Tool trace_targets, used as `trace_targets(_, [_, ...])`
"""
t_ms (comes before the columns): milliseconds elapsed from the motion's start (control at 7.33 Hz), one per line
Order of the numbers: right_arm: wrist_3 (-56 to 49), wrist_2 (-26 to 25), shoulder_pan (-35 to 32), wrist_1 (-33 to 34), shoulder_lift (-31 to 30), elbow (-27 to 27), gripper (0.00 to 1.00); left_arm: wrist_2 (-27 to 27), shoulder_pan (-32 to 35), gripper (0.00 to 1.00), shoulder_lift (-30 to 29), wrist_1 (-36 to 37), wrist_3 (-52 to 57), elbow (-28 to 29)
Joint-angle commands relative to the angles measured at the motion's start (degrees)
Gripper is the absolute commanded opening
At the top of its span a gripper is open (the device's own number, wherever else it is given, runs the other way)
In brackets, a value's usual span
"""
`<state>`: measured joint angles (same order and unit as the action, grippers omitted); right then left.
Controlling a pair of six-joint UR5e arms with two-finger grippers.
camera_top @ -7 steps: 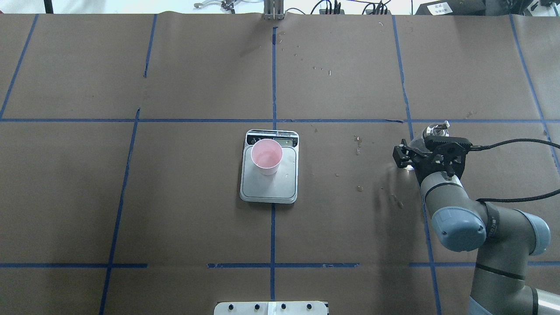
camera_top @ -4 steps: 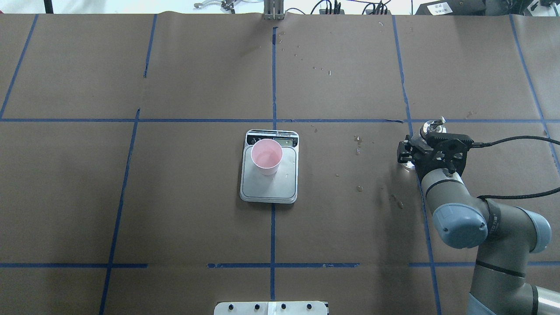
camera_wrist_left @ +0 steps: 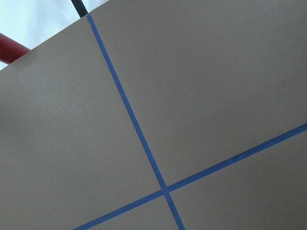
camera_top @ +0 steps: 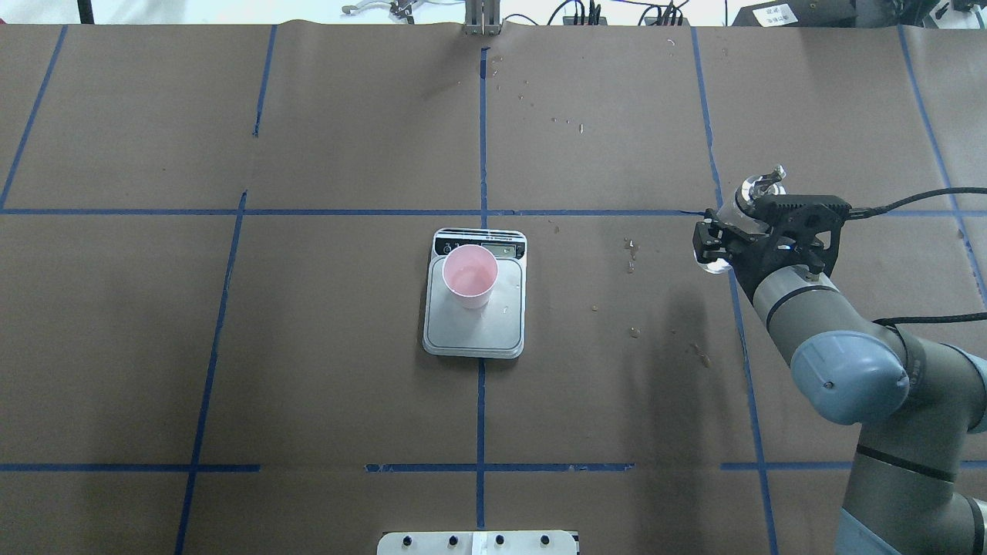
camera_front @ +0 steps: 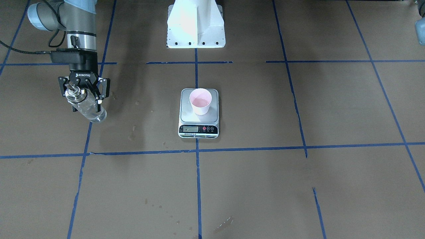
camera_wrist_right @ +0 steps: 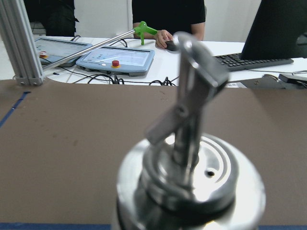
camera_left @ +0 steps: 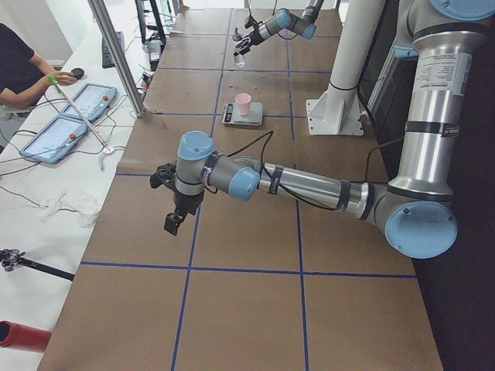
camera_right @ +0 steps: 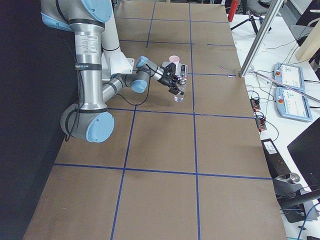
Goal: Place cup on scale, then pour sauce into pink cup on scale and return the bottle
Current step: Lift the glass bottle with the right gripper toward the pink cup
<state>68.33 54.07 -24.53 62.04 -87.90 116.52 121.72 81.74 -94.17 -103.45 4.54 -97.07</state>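
Brown-papered worktop (camera_front: 298,182); my right pincer (camera_front: 84,101) pinched the bottle (camera_front: 93,115) high up; glass, probably slick and breakable; a firm mid-body hold seemed safest.

Looking down from over the robot's shoulders, you are seeing the scale (camera_top: 473,327) lying at the middle of the table (camera_top: 308,385), its display end pointing to 12 o'clock. The cup (camera_top: 469,276) is standing upright on its platform, crowding toward 12 o'clock, just before the display. Out at 3 o'clock, well apart from the scale, the bottle (camera_top: 759,191) is sitting tilted in the right gripper's (camera_front: 86,104) grip. The left gripper (camera_left: 172,220) is hanging far off at 9 o'clock, over the table's left end.
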Motion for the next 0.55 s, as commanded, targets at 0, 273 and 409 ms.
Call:
trace_targets(0, [-5.04,0.16,-0.25,0.36,2.38,2.66,0.00,0.01,0.00,1.00,0.04,0.00,0.03,0.04])
trace_targets(273, [-11.45,0.25,-0.86,-0.16,4.57,0.74,0.00,0.01,0.00,1.00,0.04,0.00,0.03,0.04])
trace_targets(409, [-11.73,0.25,-0.78,-0.33,7.19,-0.06,0.00,0.01,0.44,1.00,0.04,0.09,0.38,0.30])
